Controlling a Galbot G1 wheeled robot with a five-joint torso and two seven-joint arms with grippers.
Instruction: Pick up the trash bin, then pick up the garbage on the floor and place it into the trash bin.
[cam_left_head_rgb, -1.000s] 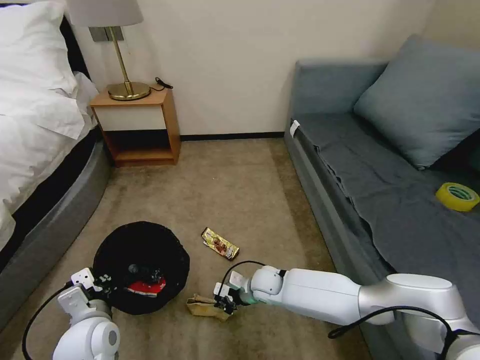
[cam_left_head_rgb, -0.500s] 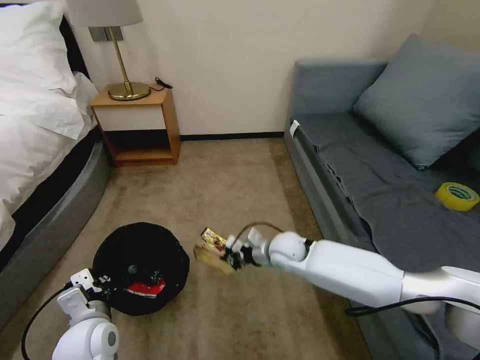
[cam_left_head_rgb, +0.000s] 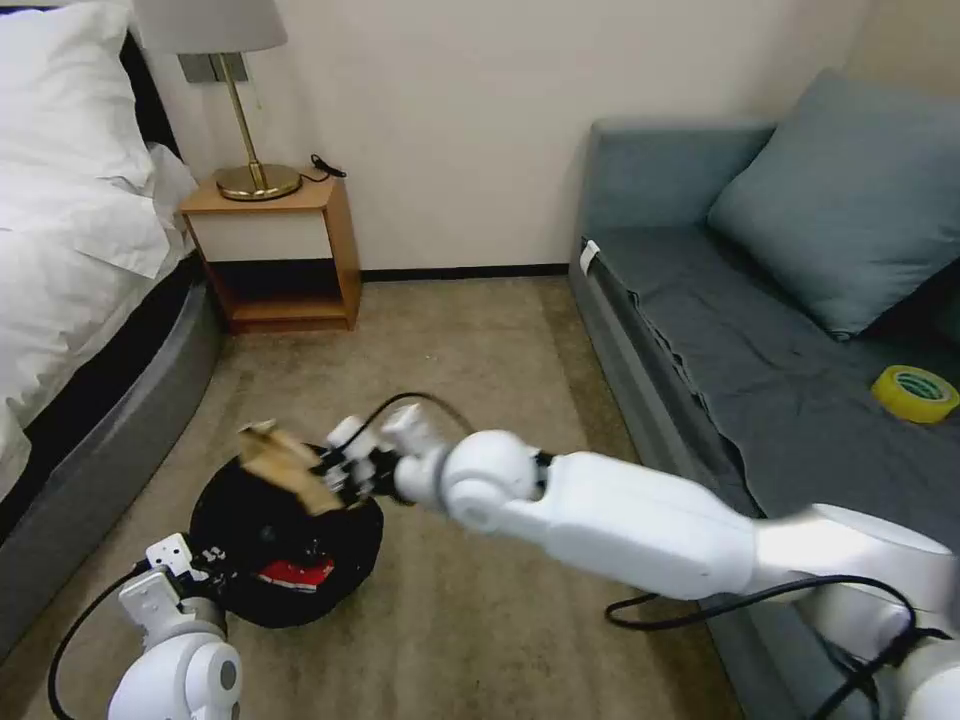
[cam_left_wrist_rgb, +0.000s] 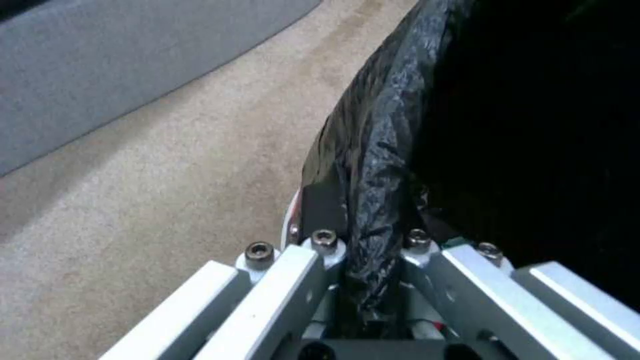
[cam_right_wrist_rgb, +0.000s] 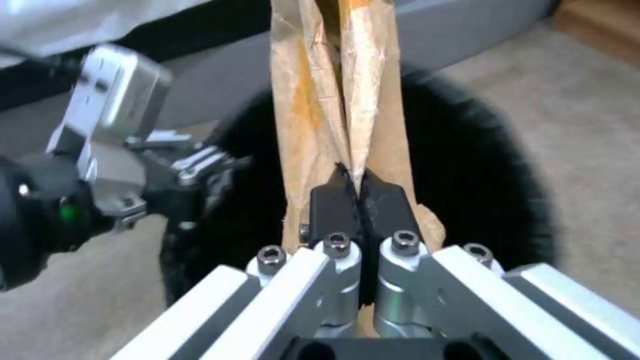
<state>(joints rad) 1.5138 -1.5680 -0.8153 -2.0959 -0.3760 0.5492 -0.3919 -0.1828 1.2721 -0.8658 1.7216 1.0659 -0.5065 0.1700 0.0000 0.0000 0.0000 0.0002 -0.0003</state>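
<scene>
My right tool (cam_left_head_rgb: 330, 478) pinches the crumpled brown paper bag (cam_left_head_rgb: 283, 463) over the black-lined round trash bin (cam_left_head_rgb: 285, 535), whose rim my left tool (cam_left_wrist_rgb: 370, 260) clamps; released off-centre, it could catch the rim and fall onto the carpet.

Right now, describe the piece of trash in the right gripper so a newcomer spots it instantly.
On the carpet between bed and sofa sits the black-lined trash bin. Right above its rim, the right gripper pinches a crumpled brown paper bag. Unlike the red snack packet in the bin, it hangs in the air.

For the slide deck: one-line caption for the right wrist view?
Right gripper pinches the crumpled brown paper bag above the black-lined trash bin, held at its rim by the left gripper.
</scene>
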